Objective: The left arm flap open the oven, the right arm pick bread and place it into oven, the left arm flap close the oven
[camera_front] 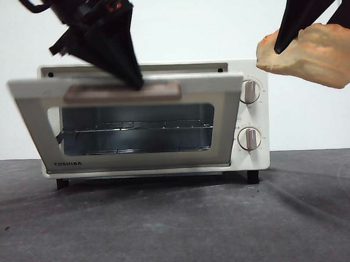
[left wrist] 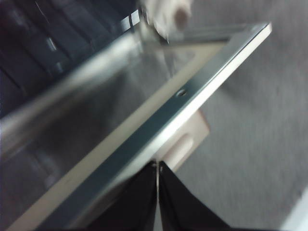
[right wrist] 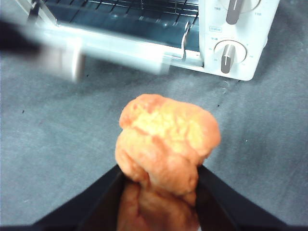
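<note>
The cream-white TOSHIBA oven [camera_front: 250, 71] stands on the grey table with its glass door [camera_front: 128, 121] swung partly open and blurred by motion. My left gripper [camera_front: 136, 82] is shut, its black tips resting on the door's beige handle [camera_front: 122, 92]; the left wrist view shows the tips [left wrist: 158, 168] against the door's top edge [left wrist: 192, 101]. My right gripper [right wrist: 161, 185] is shut on the golden-orange bread [right wrist: 166, 139] and holds it in the air, high at the right of the oven [right wrist: 236, 38], where the front view shows the loaf [camera_front: 313, 54].
The wire rack [camera_front: 137, 127] shows inside the oven cavity. Two round knobs [camera_front: 250, 114] sit on the oven's right panel. Grey tabletop [camera_front: 178, 223] stretches in front of the oven, and a white wall stands behind.
</note>
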